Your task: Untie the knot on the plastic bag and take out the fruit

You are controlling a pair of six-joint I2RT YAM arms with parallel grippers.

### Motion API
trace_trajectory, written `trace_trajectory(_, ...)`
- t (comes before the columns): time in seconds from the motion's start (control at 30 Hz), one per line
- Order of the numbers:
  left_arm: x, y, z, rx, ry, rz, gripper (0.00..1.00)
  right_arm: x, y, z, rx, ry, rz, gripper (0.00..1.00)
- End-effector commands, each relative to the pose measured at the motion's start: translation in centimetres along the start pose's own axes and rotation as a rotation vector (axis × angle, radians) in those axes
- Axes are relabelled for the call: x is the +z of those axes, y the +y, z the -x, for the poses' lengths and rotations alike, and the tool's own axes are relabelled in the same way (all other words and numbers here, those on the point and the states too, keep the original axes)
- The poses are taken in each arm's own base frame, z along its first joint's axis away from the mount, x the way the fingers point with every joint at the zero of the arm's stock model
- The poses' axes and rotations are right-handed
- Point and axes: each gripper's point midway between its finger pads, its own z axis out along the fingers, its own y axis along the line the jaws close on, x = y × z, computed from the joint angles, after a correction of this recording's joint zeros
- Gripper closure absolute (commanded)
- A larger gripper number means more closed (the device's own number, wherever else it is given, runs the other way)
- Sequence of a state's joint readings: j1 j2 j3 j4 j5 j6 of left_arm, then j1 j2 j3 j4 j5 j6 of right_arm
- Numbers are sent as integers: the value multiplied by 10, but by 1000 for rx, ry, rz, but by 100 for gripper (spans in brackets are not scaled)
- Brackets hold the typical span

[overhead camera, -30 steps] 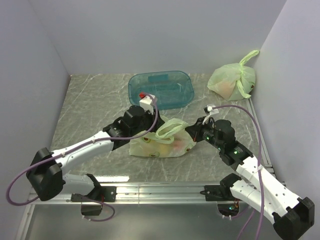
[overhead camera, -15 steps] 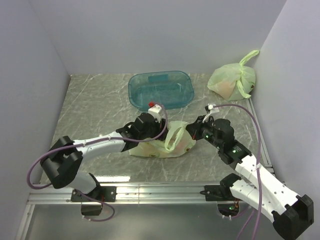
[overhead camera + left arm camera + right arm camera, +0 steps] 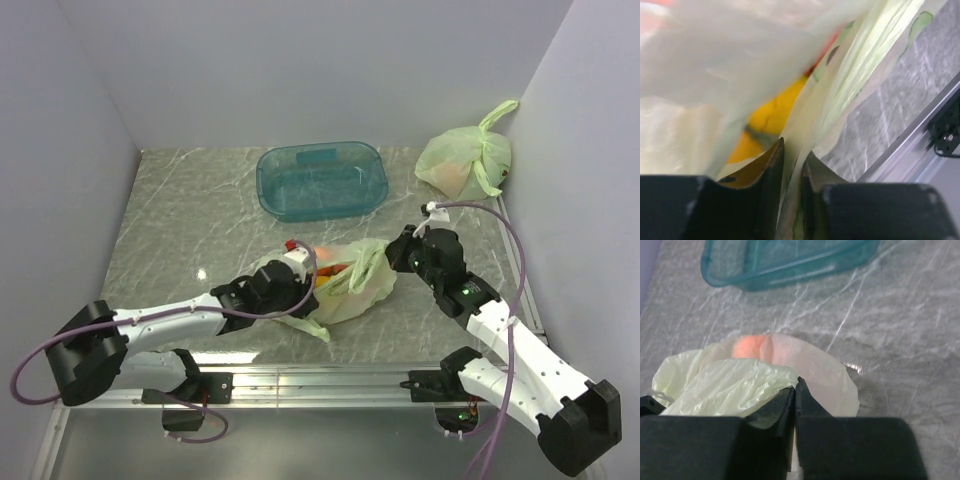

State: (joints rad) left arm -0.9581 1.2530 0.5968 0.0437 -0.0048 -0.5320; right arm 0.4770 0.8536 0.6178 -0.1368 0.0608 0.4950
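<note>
bag [image 3: 350,290] lies mid-bench, toward the near edge. fruit [image 3: 767,115] shows yellow through it. my left gripper [image 3: 792,150] pinches the bag at its near-left side; my right gripper [image 3: 795,385] is clamped on its right side.

Crumpled plastic bag [image 3: 350,292], fruit [image 3: 769,113] inside

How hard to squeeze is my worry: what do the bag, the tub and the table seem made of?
The bag looks like thin plastic film: pale green, translucent, crinkled, orange and yellow showing through. The tub looks like rigid teal plastic, glossy and see-through. The table has a grey veined marble look with a glare spot; stone or printed laminate, I cannot tell.
</note>
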Motion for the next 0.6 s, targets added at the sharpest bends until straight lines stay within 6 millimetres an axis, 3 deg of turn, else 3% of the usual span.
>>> trace_trajectory(0.0, -15, 22, -46, -56, 131, 68, 78, -7, -4, 33, -17, -96, -38, 86)
trace_trajectory(0.07, -18, 17, -39, -69, 102, 50, 77, -14, 11, 25, -77, -48, 46, 65)
trace_trajectory(0.1, -19, 14, -35, -71, 88, 40, 75, -20, 18, 29, -142, -50, 78, 48)
trace_trajectory(0.2, -20, 7, -23, -56, 64, 20, 74, -41, 45, 39, -292, -30, 163, 26)
trace_trajectory(0.23, -20, 4, -18, -46, 57, 12, 74, -51, 55, 52, -327, -36, 179, 23)
trace_trajectory(0.3, -20, 2, -16, -34, 59, 8, 73, -57, 72, 56, -416, -18, 223, 19)
trace_trajectory(0.33, -21, 0, -14, -25, 57, 1, 73, -65, 85, 67, -443, -27, 249, 19)
trace_trajectory(0.4, -22, -3, -11, -15, 56, -6, 72, -62, 104, 61, -533, 12, 306, 18)
trace_trajectory(0.47, -24, -6, -8, 0, 50, -15, 72, -65, 122, 70, -588, 25, 355, 17)
trace_trajectory(0.5, -25, -7, -7, 7, 47, -15, 71, -57, 130, 61, -628, 76, 393, 18)
trace_trajectory(0.57, -28, -9, -6, 18, 40, -13, 71, -59, 147, 70, -657, 87, 452, 17)
